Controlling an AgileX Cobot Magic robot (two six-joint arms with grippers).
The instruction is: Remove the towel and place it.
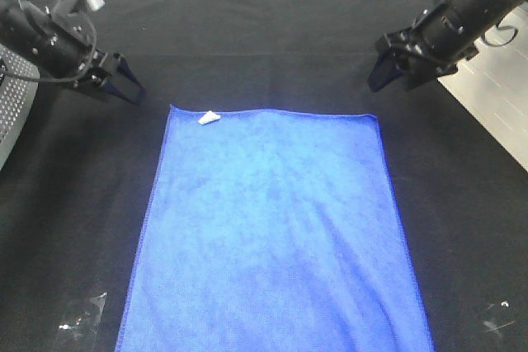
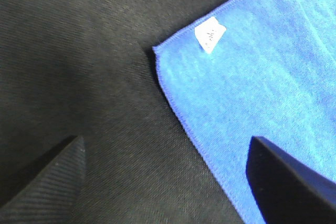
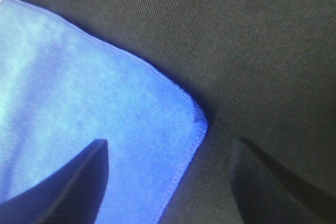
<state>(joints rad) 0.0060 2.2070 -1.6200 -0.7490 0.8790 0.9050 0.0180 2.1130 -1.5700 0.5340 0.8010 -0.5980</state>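
The royal-blue towel (image 1: 272, 228) lies flat and spread out on the black table cover, with a small white tag (image 1: 209, 118) at its far left corner. My left gripper (image 1: 125, 86) hovers open just beyond that corner; the left wrist view shows the towel (image 2: 252, 93) corner and tag (image 2: 210, 36) ahead of its spread fingers (image 2: 52, 177). Over the far right corner my right gripper (image 1: 388, 73) hangs open. In the right wrist view the towel (image 3: 89, 124) corner lies between the two fingers (image 3: 79, 182), untouched.
The black fabric cover (image 1: 264, 30) fills the table. A pale floor strip (image 1: 495, 96) shows past the table's right edge. Small whitish scraps lie near the front left (image 1: 82, 319) and front right (image 1: 495, 319) corners.
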